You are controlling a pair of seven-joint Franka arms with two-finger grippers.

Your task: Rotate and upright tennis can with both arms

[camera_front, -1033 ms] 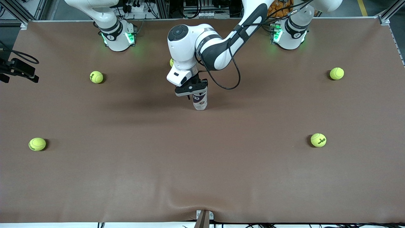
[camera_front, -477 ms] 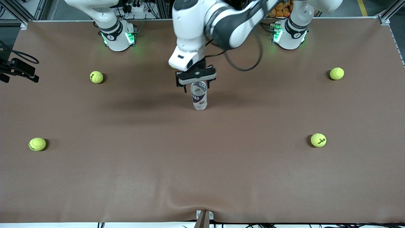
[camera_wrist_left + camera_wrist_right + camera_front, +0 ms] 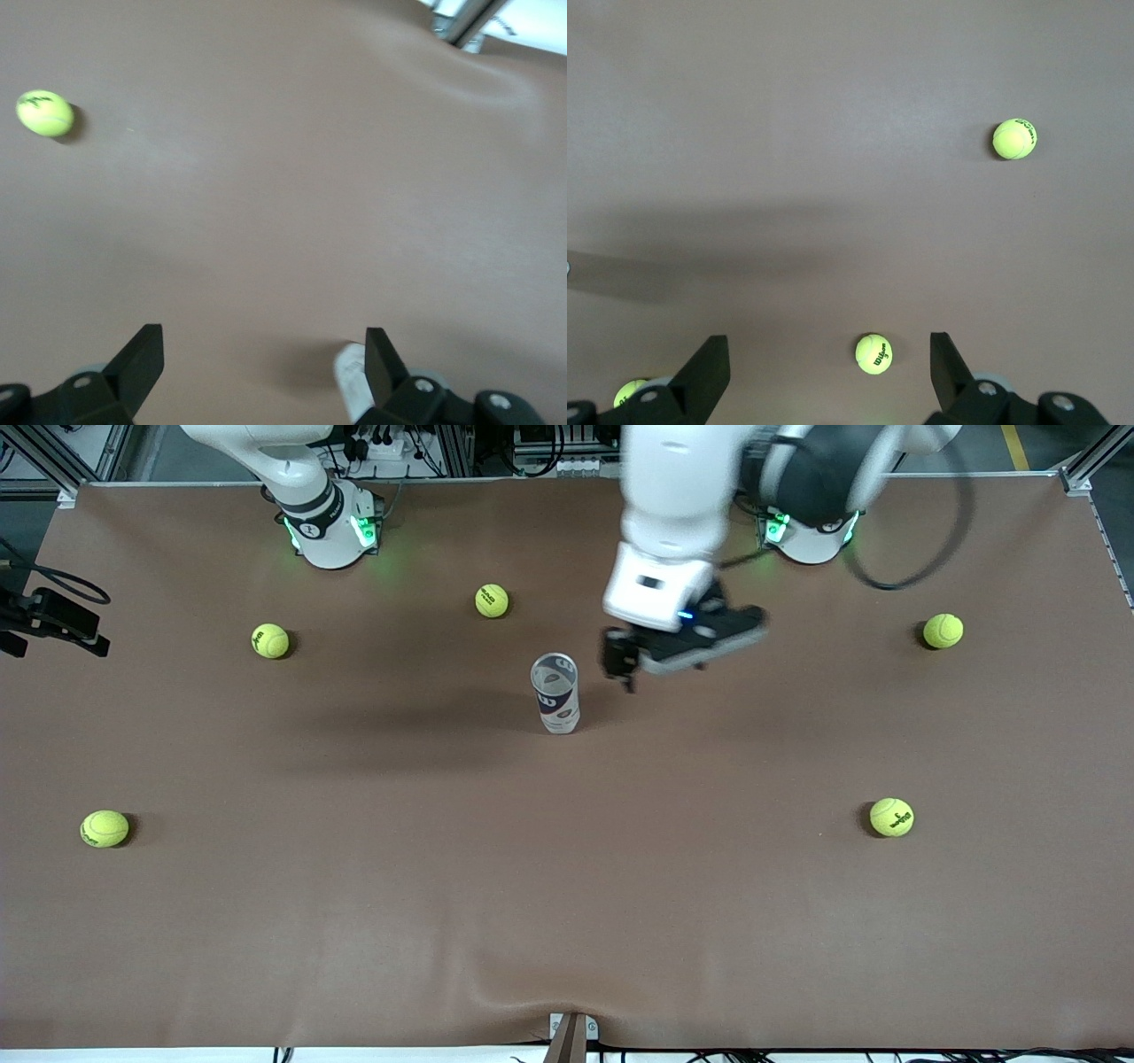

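Observation:
The tennis can (image 3: 555, 693) stands upright in the middle of the table, open silver rim up, white and dark-blue label facing the front camera. My left gripper (image 3: 678, 654) hangs open and empty above the table beside the can, toward the left arm's end. In the left wrist view its gripper (image 3: 263, 372) is spread wide, and a white sliver of the can (image 3: 349, 381) shows by one finger. My right gripper (image 3: 828, 367) is open and empty, high over the table; in the front view its black fingers show at the far left edge.
Several yellow-green tennis balls lie scattered: one (image 3: 492, 600) farther from the front camera than the can, two (image 3: 270, 640) (image 3: 104, 828) toward the right arm's end, two (image 3: 943, 631) (image 3: 891, 817) toward the left arm's end. The brown cloth (image 3: 567, 903) buckles at the near edge.
My left gripper let go of the can's top, rose, and swung away toward the left arm's end. The can stays standing upright. The ball it hid now shows.

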